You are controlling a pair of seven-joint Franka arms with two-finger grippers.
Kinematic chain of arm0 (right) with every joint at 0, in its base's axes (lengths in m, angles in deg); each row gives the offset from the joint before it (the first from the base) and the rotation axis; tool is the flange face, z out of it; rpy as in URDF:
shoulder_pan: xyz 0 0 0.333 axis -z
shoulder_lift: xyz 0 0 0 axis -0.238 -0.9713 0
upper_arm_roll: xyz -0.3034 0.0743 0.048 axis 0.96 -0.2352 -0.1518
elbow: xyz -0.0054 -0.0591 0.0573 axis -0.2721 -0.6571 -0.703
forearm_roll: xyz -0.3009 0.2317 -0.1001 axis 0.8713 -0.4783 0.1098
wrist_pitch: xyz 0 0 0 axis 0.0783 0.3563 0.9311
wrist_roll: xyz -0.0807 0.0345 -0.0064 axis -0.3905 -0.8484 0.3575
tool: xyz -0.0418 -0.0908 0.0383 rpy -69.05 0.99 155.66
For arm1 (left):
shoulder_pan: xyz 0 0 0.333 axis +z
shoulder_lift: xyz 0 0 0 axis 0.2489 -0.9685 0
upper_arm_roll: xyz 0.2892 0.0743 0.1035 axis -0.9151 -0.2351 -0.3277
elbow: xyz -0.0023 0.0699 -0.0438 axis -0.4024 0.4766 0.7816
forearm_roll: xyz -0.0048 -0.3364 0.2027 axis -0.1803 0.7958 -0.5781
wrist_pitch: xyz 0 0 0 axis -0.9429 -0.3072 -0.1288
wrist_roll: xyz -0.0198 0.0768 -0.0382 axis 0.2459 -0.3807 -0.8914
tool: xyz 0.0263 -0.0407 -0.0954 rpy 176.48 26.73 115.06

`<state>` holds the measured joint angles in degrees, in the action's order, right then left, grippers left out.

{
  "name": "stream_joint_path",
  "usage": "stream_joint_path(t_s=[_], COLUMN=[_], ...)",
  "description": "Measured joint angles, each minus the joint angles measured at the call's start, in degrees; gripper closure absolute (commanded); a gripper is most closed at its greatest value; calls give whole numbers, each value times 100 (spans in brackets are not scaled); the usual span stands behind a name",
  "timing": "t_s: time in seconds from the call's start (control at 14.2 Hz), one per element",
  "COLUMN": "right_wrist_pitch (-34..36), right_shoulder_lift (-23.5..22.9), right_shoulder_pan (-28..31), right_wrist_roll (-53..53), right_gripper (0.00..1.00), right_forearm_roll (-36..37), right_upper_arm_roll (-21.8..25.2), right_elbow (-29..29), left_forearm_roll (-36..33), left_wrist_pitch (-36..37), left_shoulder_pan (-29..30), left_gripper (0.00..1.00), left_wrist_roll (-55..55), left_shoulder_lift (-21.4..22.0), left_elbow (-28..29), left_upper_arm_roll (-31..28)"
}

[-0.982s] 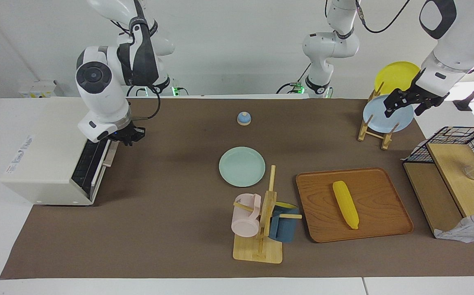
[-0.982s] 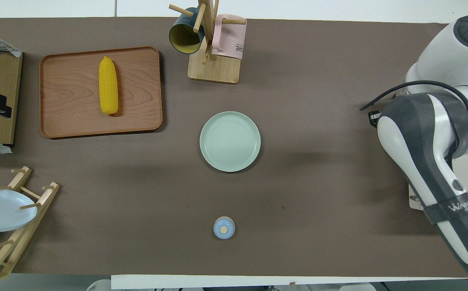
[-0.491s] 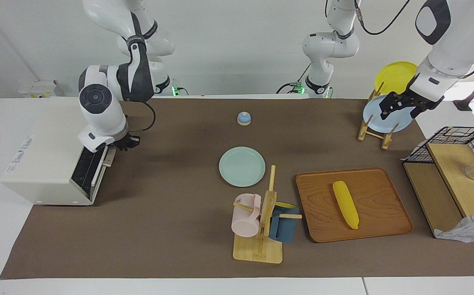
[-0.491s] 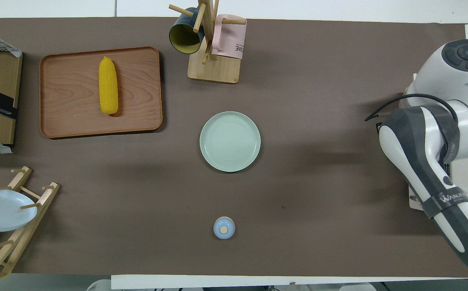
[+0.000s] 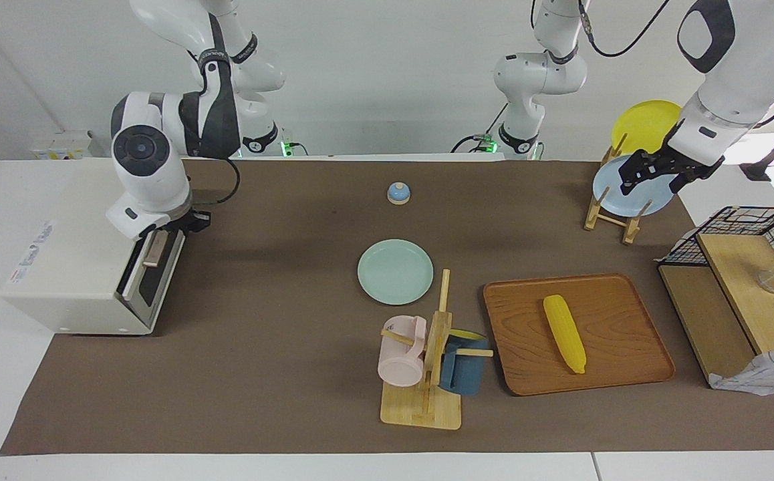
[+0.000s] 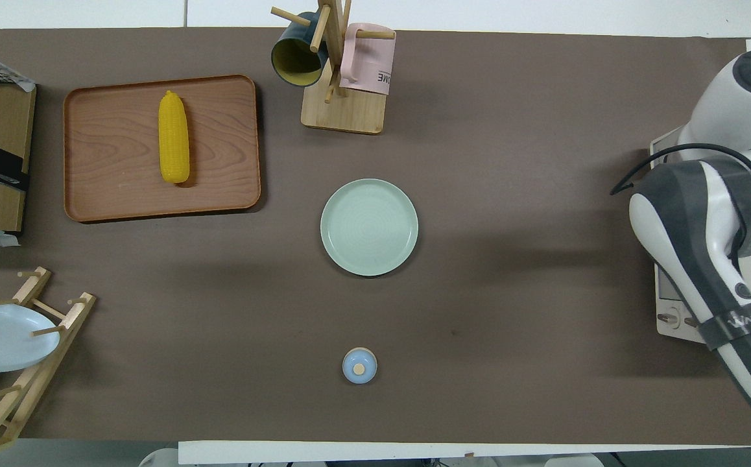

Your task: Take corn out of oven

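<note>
The corn (image 5: pixel 565 333) lies flat on the tray (image 5: pixel 634 371), out of the oven (image 5: pixel 66 267) and well apart from it. The tray sits toward the left arm's end of the table, so the corn part of the job looks done.

The oven stands at the right arm's end. Its door (image 5: pixel 158 270) is almost shut, leaning just a little open at the top. The right gripper (image 5: pixel 172 230) is at the top of the door, by the handle (image 5: pixel 153 248), likely there to push the door closed. Whether its fingers hold the handle or have let go cannot be told (the wrist hides them).

The left gripper (image 5: pixel 654 175) hangs by the wooden shelf, far from the oven, with its fingers spread wide and nothing in them. It waits there, likely to stay out of the way.

A green plate (image 5: pixel 395 271) rests between the oven and the tray. A small blue bell (image 5: pixel 398 193) sits nearer to the robots than the plate. A mug stand (image 5: pixel 427 374) is just beside the tray.
</note>
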<state>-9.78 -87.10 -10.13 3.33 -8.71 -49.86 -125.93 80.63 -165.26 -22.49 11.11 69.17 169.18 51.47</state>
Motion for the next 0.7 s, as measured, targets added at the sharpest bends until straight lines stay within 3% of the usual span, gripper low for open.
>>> stream_joint_path(t_s=[0.07, 0.14, 0.35, 0.7], right_wrist_pitch=[46, 55, 81, 842], right_shoulder_lift=[68, 161, 517, 681], right_shoulder_pan=[109, 201, 306, 340], right_wrist_roll=[-75, -122, -144, -143], right_gripper=[13, 0, 0, 0], right_forearm_roll=[-71, -281, -1032, -1370], right_upper_arm_roll=[2, 5, 10, 9], right_elbow=[75, 129, 382, 1452], left_forearm_roll=[0, 0, 0, 0], left_wrist_pitch=[0, 0, 0, -1], left_shoulder_pan=[0, 0, 0, 0], left_gripper=[0, 0, 0, 0], left_wrist_roll=[0, 0, 1, 1], left_shoulder_lift=[0, 0, 0, 0], left_elbow=[0, 0, 0, 0], left_upper_arm_roll=[3, 5, 9, 15])
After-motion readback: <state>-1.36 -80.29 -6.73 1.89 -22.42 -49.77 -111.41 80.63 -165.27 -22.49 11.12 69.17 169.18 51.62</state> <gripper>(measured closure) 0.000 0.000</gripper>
